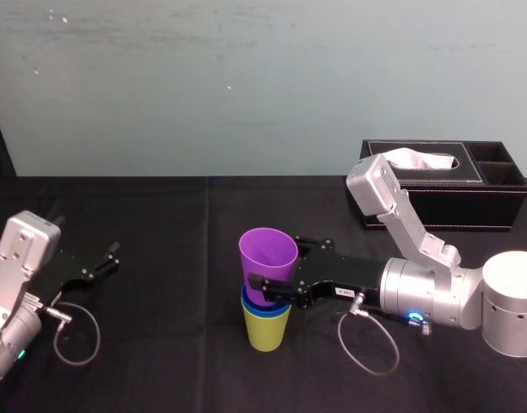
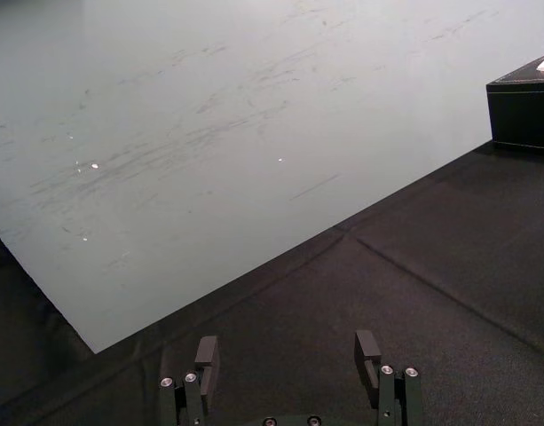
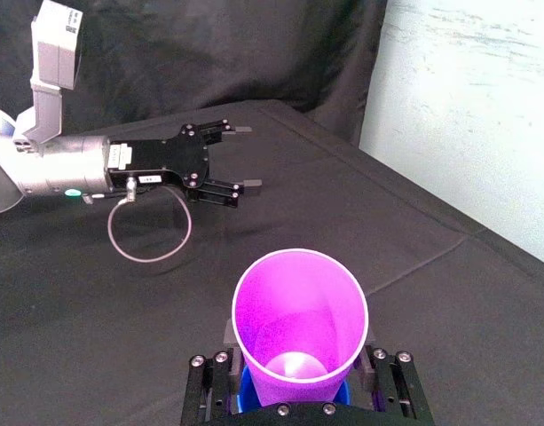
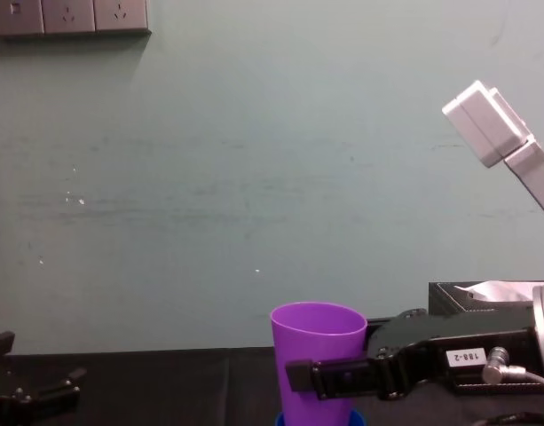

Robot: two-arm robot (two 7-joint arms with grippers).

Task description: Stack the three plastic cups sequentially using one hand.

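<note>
The left gripper (image 1: 104,258) sits low over the black table (image 1: 160,344) at the left, fingers spread apart, holding nothing. At the middle the yellow-green cup (image 1: 267,329) stands upright, with the blue cup (image 1: 249,301) nested in it and the purple cup (image 1: 267,251) set into the blue. The right gripper (image 1: 267,284) reaches in from the right, clamped on the purple cup. A black tissue box (image 1: 435,194) stands far right.

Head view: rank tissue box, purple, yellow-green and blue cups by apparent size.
1. tissue box
2. purple cup, in the right gripper
3. yellow-green cup, bottom of the stack
4. blue cup, just a band showing
Cups are nested, so this ranks visible parts. The left gripper idles at left.
</note>
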